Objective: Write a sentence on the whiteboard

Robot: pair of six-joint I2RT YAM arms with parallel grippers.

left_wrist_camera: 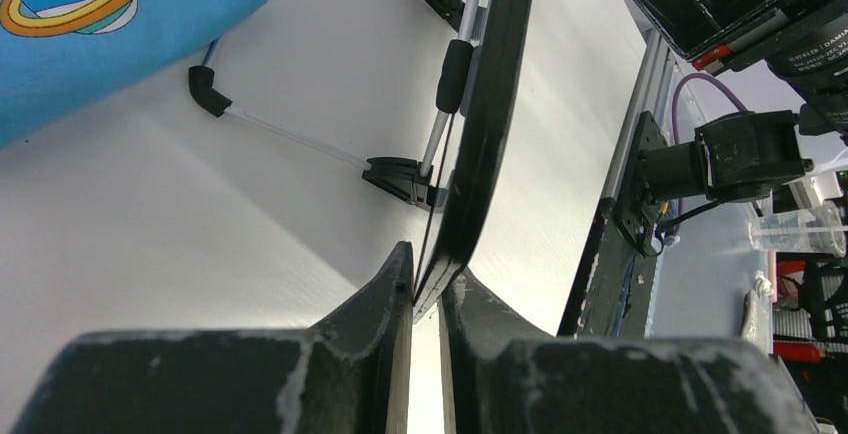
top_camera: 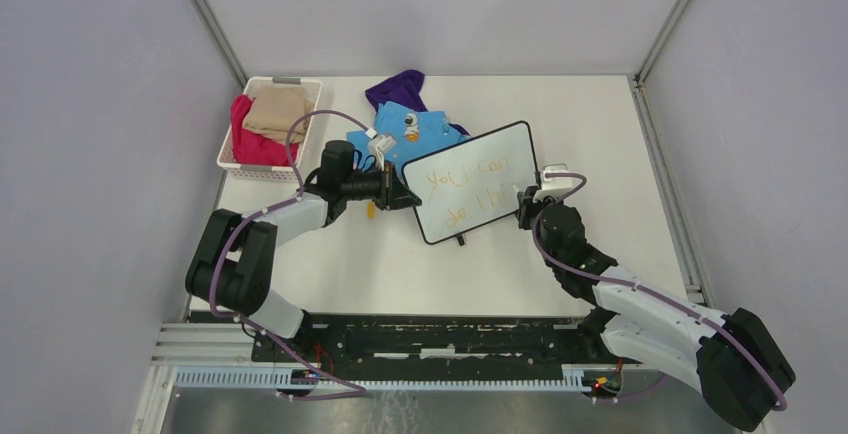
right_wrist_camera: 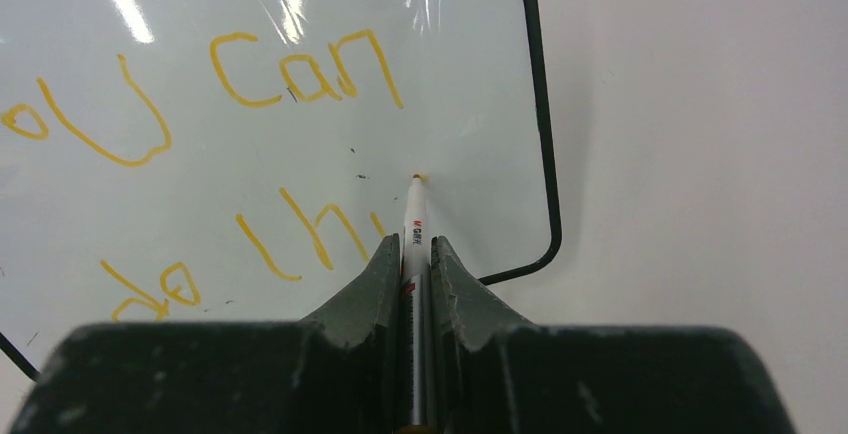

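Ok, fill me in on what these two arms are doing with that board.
The left gripper is clamped on the edge of the whiteboard, steadying it on the table. The right gripper holds a marker with its tip at the board. The orange sentence reads "you can" on the top line and "do th" below, so the writing looks unfinished.
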